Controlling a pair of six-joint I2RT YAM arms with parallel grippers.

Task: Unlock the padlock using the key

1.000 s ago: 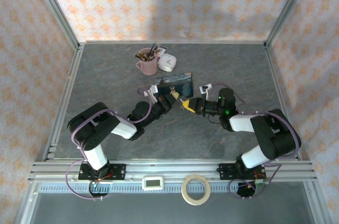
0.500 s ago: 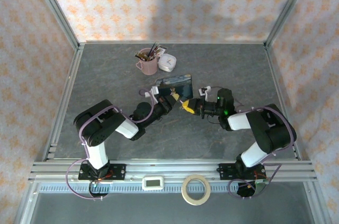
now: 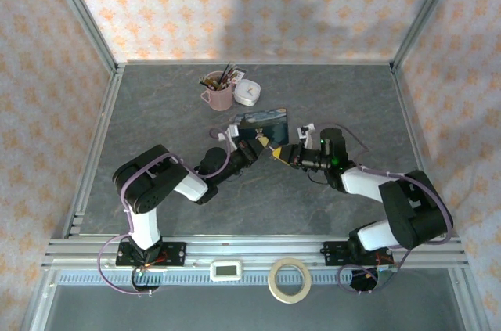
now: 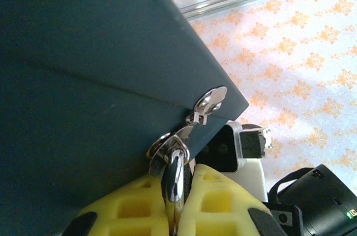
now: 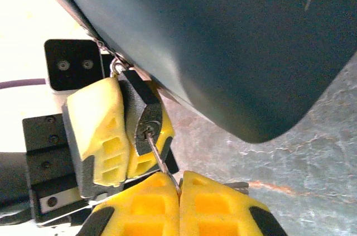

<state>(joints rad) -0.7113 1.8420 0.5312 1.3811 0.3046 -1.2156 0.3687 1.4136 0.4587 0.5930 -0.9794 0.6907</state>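
Note:
The small dark padlock [image 5: 144,119] sits clamped between the yellow fingers [image 5: 97,135] of my left gripper [image 4: 177,208], which is shut on it. Its silvery shackle [image 4: 174,174] reaches up to the latch [image 4: 209,102] of the blue tin [image 4: 83,80]. A thin silver key [image 5: 162,160] runs from the lock's keyhole into my right gripper [image 5: 179,188], which is shut on it. In the top view the left gripper [image 3: 261,142] and the right gripper [image 3: 276,153] meet tip to tip just in front of the tin [image 3: 264,120].
A pink mug of brushes [image 3: 218,95] and a white round case [image 3: 247,93] stand behind the tin. A tape roll [image 3: 290,280] and a small white device [image 3: 228,270] lie by the front rail. Patterned walls close in three sides.
The right arm has shifted, its wrist creeping a little to the right with the tin. The tin has nudged slightly to the right. Both grippers stay shut and together.

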